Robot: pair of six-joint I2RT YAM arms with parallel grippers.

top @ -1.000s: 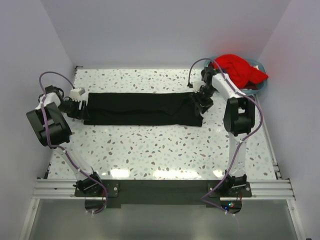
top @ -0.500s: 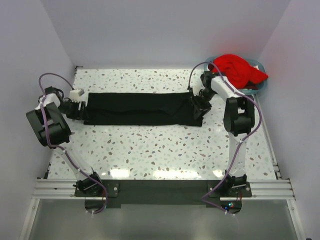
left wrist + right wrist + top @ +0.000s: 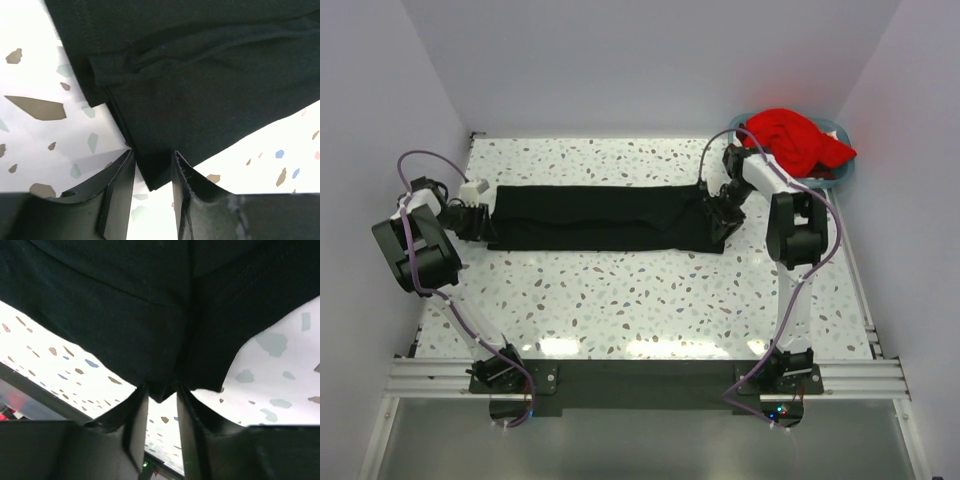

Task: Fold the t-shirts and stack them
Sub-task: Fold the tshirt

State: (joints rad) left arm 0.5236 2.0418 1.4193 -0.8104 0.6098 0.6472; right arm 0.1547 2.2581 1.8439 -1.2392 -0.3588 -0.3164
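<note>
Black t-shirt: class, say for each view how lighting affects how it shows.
Top external: the black t-shirt is a flat dark band; glare streaks the table at its near edge. Left wrist: table blown white, seams visible. Right wrist: folds barely show.

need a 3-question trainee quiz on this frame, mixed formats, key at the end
1. True or false: the bright red cloth t-shirt sits in the light blue plastic basket.
2. What lies between the fingers of the left pincer and the right pincer? A) corners of the plain black cloth t-shirt B) basket rim C) nothing
3. How many t-shirts lie on the speckled table?
Key: 1 true; 2 A; 3 one.
</note>
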